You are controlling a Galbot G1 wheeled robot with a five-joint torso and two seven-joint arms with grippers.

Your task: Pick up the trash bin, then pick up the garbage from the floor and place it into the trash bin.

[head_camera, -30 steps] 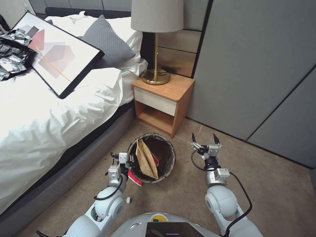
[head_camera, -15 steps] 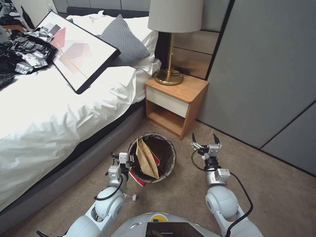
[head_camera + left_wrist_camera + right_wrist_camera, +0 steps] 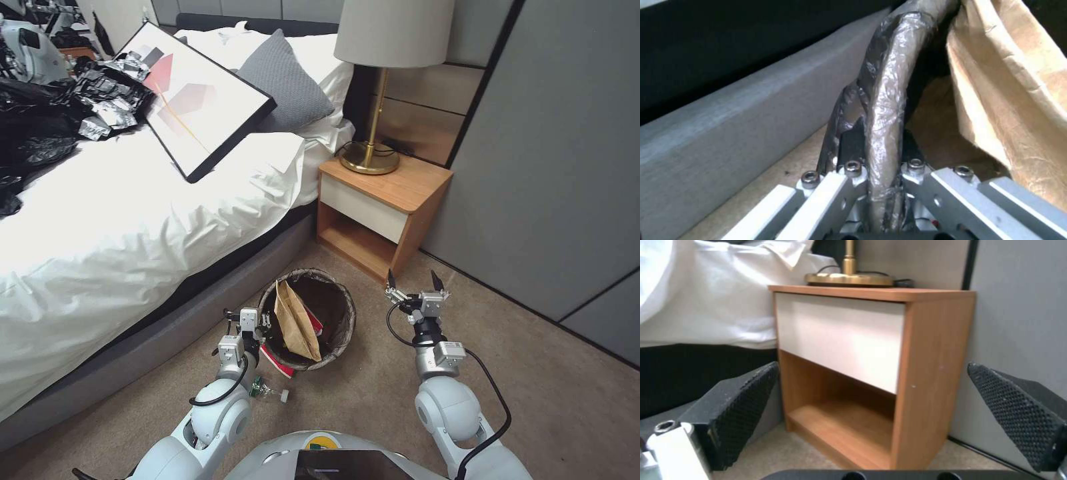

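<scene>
— How far along?
— My left end effector (image 3: 261, 325) clamps the trash bin (image 3: 308, 319) rim at nine o'clock; paper bag (image 3: 297, 322) inside.
— Left?
— A bottle (image 3: 267, 391) on the floor (image 3: 360, 407); my right end effector (image 3: 413, 283) gapes empty.

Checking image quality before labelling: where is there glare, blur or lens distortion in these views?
Head view: wide-angle bending of the wall panel lines, and the white duvet is blown out. Left wrist view: soft, with glare on the bag liner over the trash bin rim. Right wrist view: the nightstand is fairly sharp, the near gripper pads softer.
</scene>
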